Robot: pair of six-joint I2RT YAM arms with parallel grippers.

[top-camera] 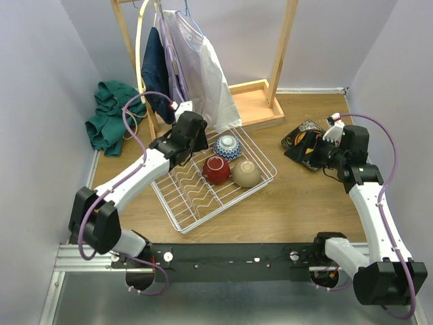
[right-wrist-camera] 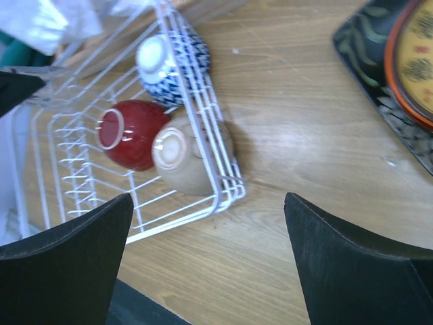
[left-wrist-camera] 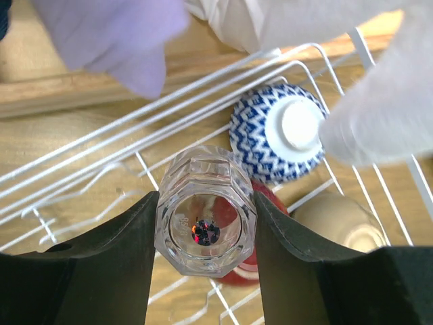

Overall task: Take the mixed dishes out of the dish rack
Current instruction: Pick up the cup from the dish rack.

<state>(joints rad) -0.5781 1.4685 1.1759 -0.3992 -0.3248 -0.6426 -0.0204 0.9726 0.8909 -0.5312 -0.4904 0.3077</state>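
Observation:
The white wire dish rack [top-camera: 177, 220] lies on the wooden table, left of centre. At its far end three bowls lie upside down: a blue-white bowl [top-camera: 228, 145], a red bowl [top-camera: 216, 170] and a tan bowl [top-camera: 246, 173]. My left gripper [left-wrist-camera: 206, 203] hangs over the rack's far left corner, shut on a clear glass [left-wrist-camera: 206, 233], with a black finger pressed to each side of it. My right gripper [right-wrist-camera: 208, 198] stands open and holds nothing above bare table, to the right of the rack. Beside it a black square plate [right-wrist-camera: 369, 40] lies under an orange plate [right-wrist-camera: 413, 61].
A wooden clothes stand [top-camera: 281, 54] with hanging garments [top-camera: 203, 74] rises just behind the rack, and the cloth brushes close to my left gripper. A green cloth [top-camera: 111, 118] is heaped at the far left by the wall. Walls close in both sides.

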